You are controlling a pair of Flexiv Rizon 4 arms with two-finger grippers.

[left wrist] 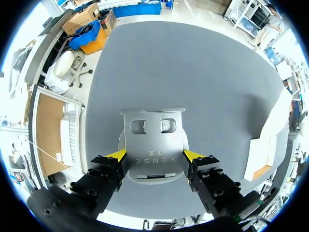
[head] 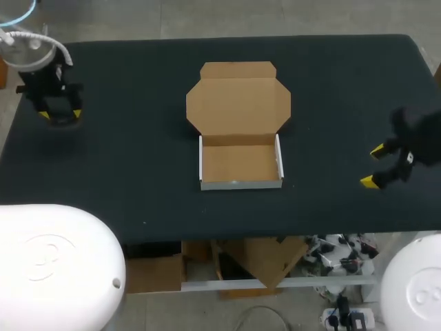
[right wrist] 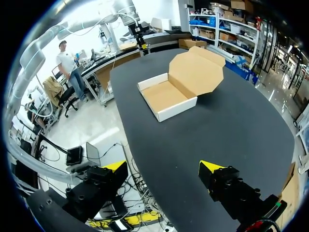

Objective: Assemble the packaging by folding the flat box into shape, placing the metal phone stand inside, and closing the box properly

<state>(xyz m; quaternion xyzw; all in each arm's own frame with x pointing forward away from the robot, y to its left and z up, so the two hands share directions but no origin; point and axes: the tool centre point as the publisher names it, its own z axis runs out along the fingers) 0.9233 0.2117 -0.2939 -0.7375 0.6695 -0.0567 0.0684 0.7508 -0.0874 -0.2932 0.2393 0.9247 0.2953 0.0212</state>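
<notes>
Left gripper [left wrist: 154,155] was closed to the width of the metal phone stand [left wrist: 153,142], one yellow tip against each side edge of its grey plate, so far as the left wrist view showed; the plate had two cut-out slots near its far end and a line of stamped lettering near the fingers, with a rounded foot showing from under it; in the head view this gripper [head: 60,114] sat over the far left corner of the table [head: 138,172], and the stand itself was hidden beneath it; the box [head: 241,162] stood well apart from it, at the middle of the dark table, already folded into a shallow tray with white outer walls and a brown inside, its lid flap [head: 238,103] open and slanting up on the side away from the robot; nothing lay in the tray; right gripper [head: 374,166] hung near the table's right edge, fingers spread wide and holding nothing, the box [right wrist: 166,96] ahead of it.
</notes>
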